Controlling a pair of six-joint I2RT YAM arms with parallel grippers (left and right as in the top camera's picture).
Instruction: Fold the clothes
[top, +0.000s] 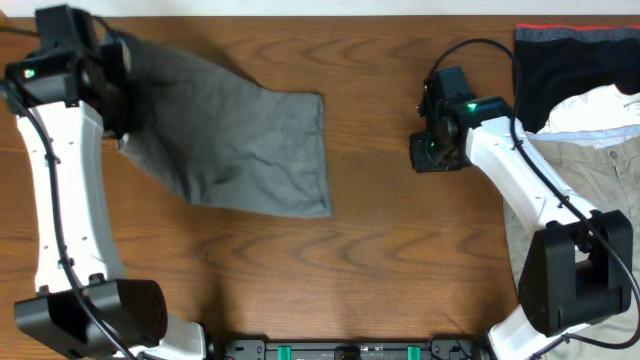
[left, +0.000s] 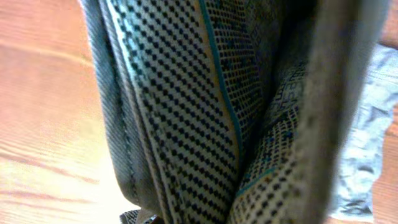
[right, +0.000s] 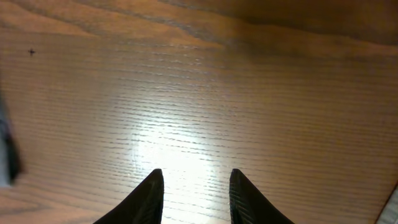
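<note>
Checked lining (left: 186, 93) is filling the left wrist view, so the left gripper (top: 108, 75) is looking clamped on the shorts (top: 240, 140) at their waistband end, far-left on the table (top: 380, 250). Right gripper (right: 196, 176) is hovering over bare wood, fingers spread, empty. I'd be folding the waistband end over toward the hem next, keeping fabric taut.

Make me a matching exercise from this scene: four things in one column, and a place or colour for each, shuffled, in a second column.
Column one:
1. shorts
2. black garment
3. trousers
4. right gripper

Column two:
A. far right corner, red edge
B. open over bare table, nothing between its fingers
C. grey, spread on the left half
D. beige, partly under the right arm

Pairs: 1-C, 2-A, 3-D, 4-B
</note>
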